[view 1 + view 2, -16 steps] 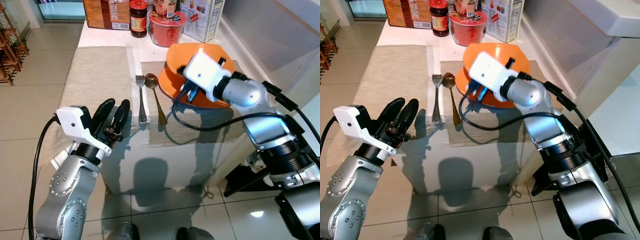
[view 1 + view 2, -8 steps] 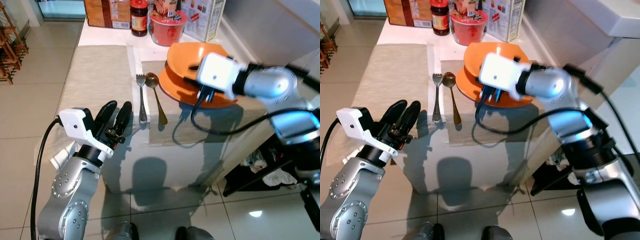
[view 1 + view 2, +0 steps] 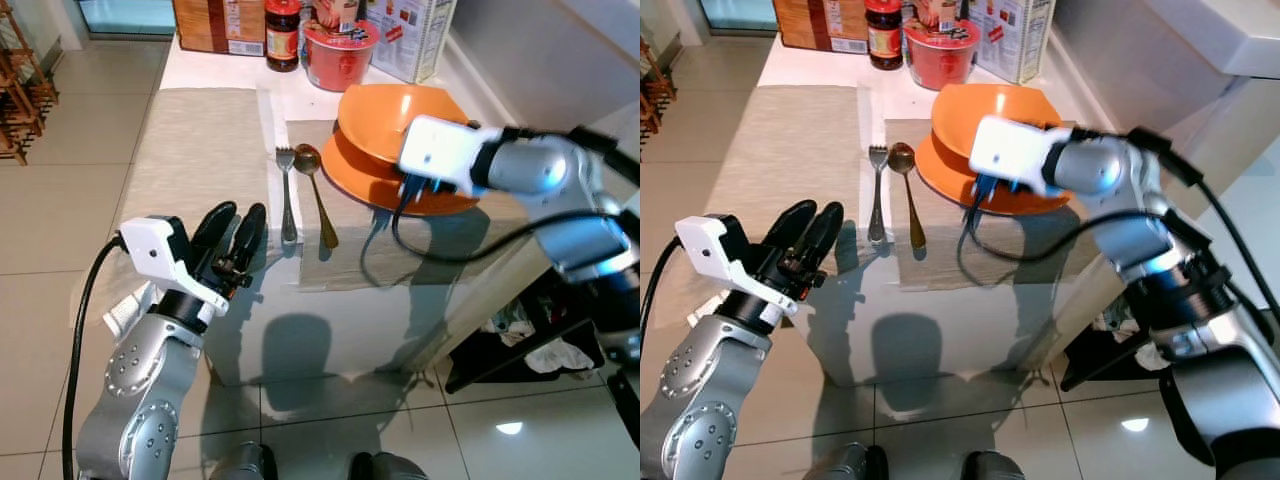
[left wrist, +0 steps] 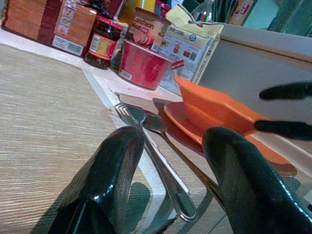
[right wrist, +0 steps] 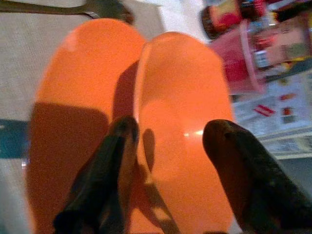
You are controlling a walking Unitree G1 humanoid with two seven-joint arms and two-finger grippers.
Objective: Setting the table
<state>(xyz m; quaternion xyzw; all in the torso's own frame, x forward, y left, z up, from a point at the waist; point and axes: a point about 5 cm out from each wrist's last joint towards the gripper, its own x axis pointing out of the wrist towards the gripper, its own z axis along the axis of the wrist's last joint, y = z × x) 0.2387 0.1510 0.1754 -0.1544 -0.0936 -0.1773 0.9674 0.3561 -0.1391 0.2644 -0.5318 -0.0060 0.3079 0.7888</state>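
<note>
Straddling the orange bowl's (image 5: 183, 122) rim on its plate (image 3: 370, 180), the right gripper (image 5: 170, 131) stands open; glossy, rigid, probably slippery, best pinched at that rim.

From my seat, the bowl (image 3: 400, 108) sits on the plate (image 3: 372, 178), which lies on a placemat (image 3: 345, 262) on the table (image 3: 225, 70). Left of the plate I see the spoon (image 3: 316, 194), then the fork (image 3: 286, 195) just beside it. Behind the plate stand a tub (image 3: 340, 54), a jar (image 3: 282, 34) and boxes (image 3: 414, 36).
</note>
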